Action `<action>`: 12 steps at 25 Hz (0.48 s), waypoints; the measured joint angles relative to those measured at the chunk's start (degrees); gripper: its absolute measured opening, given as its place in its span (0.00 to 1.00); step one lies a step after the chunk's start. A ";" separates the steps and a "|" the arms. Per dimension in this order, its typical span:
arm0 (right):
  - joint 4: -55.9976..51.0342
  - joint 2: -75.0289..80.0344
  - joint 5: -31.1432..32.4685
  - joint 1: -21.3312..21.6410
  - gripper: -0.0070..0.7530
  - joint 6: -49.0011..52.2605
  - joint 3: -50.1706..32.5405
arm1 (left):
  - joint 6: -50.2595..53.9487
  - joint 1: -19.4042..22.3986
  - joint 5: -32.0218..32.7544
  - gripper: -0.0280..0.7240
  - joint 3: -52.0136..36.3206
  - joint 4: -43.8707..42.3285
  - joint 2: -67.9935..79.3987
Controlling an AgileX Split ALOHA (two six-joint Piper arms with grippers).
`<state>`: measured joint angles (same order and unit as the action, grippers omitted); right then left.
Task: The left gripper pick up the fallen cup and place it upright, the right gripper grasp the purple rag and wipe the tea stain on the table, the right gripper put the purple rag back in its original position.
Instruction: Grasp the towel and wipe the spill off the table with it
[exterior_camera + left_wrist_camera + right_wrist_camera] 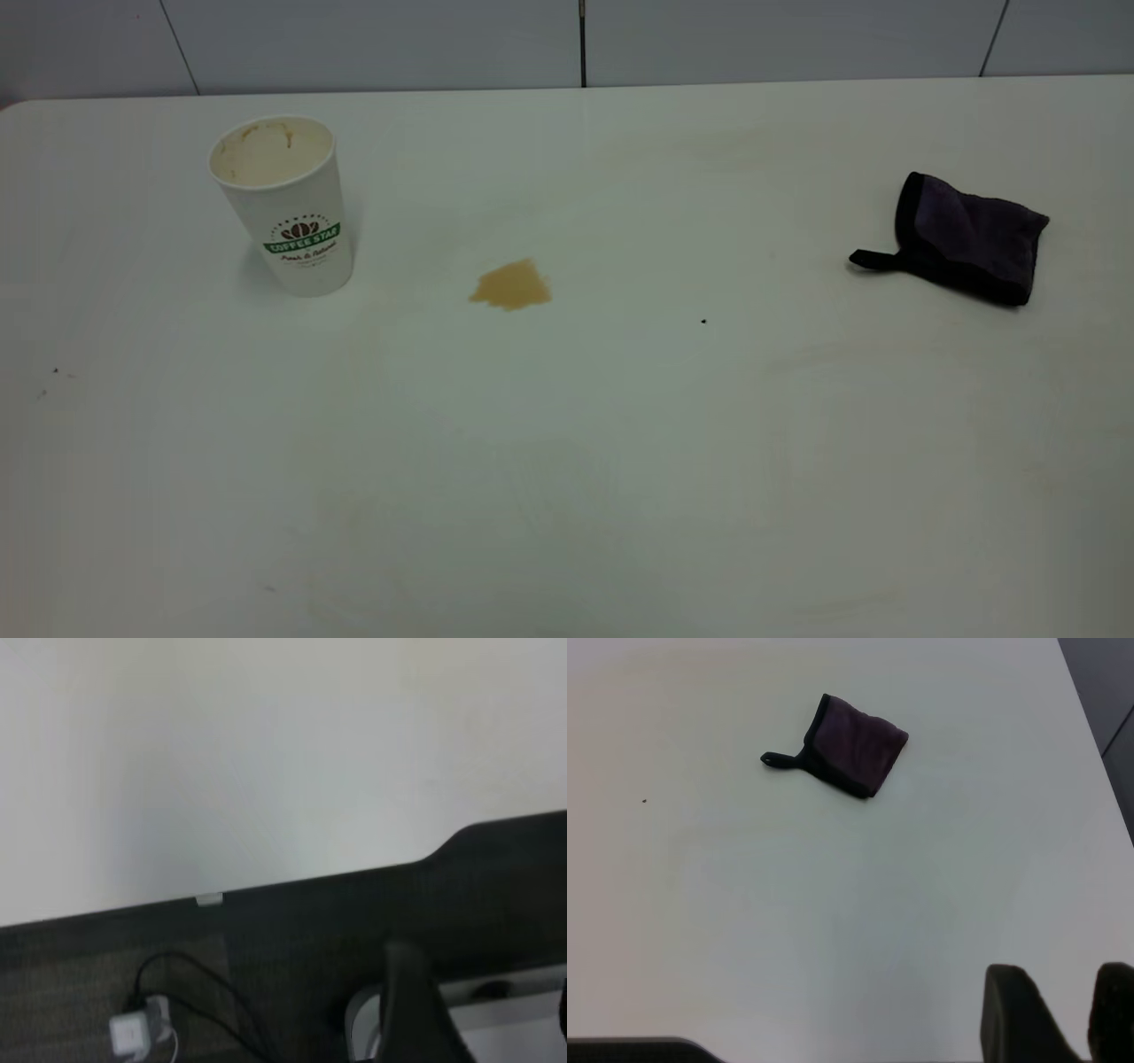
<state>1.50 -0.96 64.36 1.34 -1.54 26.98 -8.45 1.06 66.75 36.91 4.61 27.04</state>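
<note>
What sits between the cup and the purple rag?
Exterior view: the tea stain nearer the cup, then a tiny black speck before the purple rag.

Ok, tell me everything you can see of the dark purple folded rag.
The small dark purple rag looks like soft cloth, folded into a rough square with black edging and a short black loop tab pointing towards the tan tea stain. It lies flat on the white table, at the right side in the exterior view. Nothing touches it; neither gripper is on it.

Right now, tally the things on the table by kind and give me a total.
Cups: 1, the cup, upright
Rags: 1, the purple rag
Stains: 1, the tea stain
Specks: 2, black specks
Total: 5
</note>
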 joint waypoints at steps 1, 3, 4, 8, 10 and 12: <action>0.00 0.00 0.00 0.00 0.32 0.00 0.00 | 0.00 0.00 0.00 0.62 -0.97 -0.08 -3.08; 0.00 0.00 0.00 0.00 0.32 0.00 0.00 | 0.08 0.00 0.00 0.62 -2.10 -0.08 -8.10; 0.00 0.00 0.00 0.00 0.32 0.00 0.00 | 0.40 0.00 0.00 0.62 -2.46 -0.08 -9.70; 0.00 0.00 0.00 0.00 0.32 0.00 0.00 | 3.36 0.00 -0.32 0.62 -4.53 -0.68 -14.82; 0.00 0.00 0.00 0.00 0.32 0.00 0.00 | 5.09 0.00 -0.44 0.62 -6.55 -2.00 -17.23; 0.00 0.00 0.00 0.00 0.32 0.00 0.00 | 6.31 0.00 -0.43 0.62 -8.15 -2.66 -19.55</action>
<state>1.50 -0.96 64.36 1.34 -1.54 26.98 -2.13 1.06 66.31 28.76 1.95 7.49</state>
